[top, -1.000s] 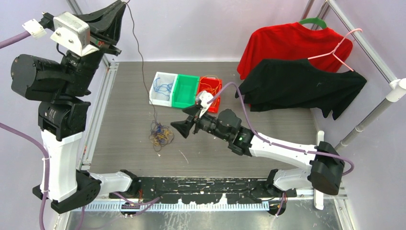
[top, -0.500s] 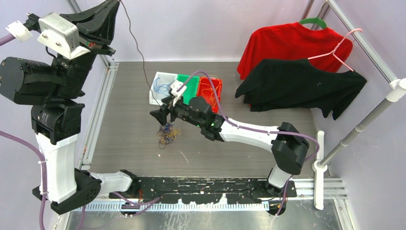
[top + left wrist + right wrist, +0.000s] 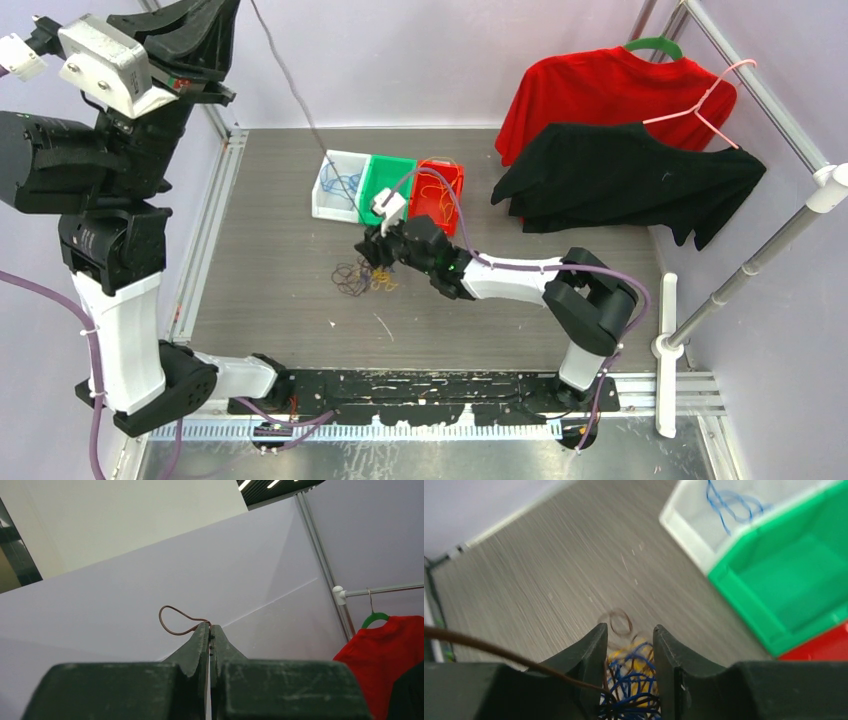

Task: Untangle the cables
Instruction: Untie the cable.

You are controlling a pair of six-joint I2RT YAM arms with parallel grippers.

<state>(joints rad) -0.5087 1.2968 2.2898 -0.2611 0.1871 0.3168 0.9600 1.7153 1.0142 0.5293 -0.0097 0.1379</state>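
Three bins sit in a touching row on the table point(image 3: 270, 230). Seen from the top camera, the white bin point(image 3: 684, 540) is on the left side of the green bin point(image 3: 744, 605) and the red bin point(image 3: 824, 645) is on its right side. The white one has a loose blue cable point(image 3: 729, 502) curled up in it, and the red one has thin loops of orange cable point(image 3: 435, 188).

The tangle point(image 3: 362, 277), a mix of blue, yellow and brown strands, lies on the table in front of the green bin, toward the arm bases and clear of the bins. The right gripper point(image 3: 629, 627) is down on it, jaws parted with the tangle between them, not clamped.

The left gripper point(image 3: 210, 627) is way up high, well left of the green bin. It's clenched tight on a brown cable point(image 3: 499, 652), with a little loop poking out past the tips. That cable slants down toward the bins, crosses one right finger and dives into the tangle.
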